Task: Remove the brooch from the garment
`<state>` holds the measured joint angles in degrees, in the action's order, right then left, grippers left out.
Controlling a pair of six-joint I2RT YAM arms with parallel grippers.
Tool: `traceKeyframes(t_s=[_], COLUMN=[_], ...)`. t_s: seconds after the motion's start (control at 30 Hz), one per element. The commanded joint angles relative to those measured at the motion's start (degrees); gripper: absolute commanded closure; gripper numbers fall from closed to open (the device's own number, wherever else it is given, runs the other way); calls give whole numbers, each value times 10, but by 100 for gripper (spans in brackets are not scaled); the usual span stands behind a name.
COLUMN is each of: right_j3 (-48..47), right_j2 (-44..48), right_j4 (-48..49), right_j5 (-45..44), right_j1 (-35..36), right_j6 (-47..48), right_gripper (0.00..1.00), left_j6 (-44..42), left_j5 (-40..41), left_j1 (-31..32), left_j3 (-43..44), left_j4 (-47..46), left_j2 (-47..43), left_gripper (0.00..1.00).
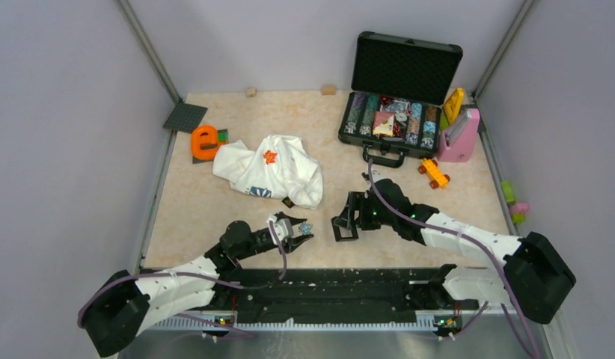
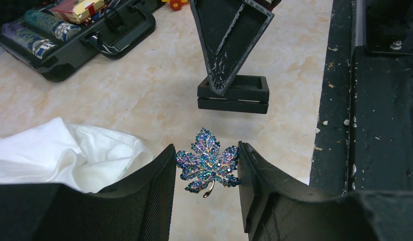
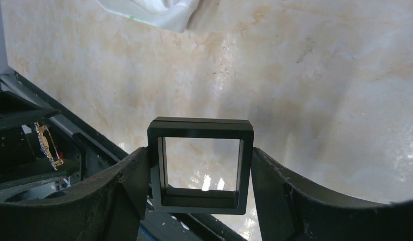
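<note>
My left gripper (image 2: 208,170) is shut on a blue jewelled leaf-shaped brooch (image 2: 209,166), held above the table, apart from the garment; it also shows in the top view (image 1: 305,228). The garment (image 1: 273,170), a crumpled white T-shirt, lies behind and left of it, and an orange flower-shaped piece (image 1: 269,156) sits on it. The cloth's edge shows in the left wrist view (image 2: 69,155). My right gripper (image 3: 200,173) is shut on a black square box (image 3: 200,165) with a clear window, low over the table just right of the brooch (image 1: 344,226).
An open black case (image 1: 398,120) of chips stands at the back right, with a pink object (image 1: 460,136) and an orange toy car (image 1: 434,173) beside it. An orange tape holder (image 1: 206,142) lies left of the shirt. A small dark item (image 1: 287,202) lies by the shirt's near edge.
</note>
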<state>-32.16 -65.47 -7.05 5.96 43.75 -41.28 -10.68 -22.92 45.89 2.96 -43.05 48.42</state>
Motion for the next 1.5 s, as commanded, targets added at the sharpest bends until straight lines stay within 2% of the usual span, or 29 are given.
traceKeyframes(t_s=[0.0,0.37,0.73,1.33,1.47], right_j3=[-32,-41,-41,-30,5], right_j2=[-32,-66,-63,2,8], right_j4=[56,89,87,50,98], right_j5=[56,87,89,66,70], right_j1=[6,25,40,39,28], right_j6=[28,33,35,24,-2], right_gripper=[45,48,49,51,53], left_j6=[-19,-41,-53,-61,-61], left_j5=[-25,-30,-5,67,78], left_j1=[9,30,39,46,46], left_j3=[25,63,89,148,139], left_j4=[-23,2,43,143,140], left_j2=[11,97,136,208,189], left_gripper=[58,59,60,62,61])
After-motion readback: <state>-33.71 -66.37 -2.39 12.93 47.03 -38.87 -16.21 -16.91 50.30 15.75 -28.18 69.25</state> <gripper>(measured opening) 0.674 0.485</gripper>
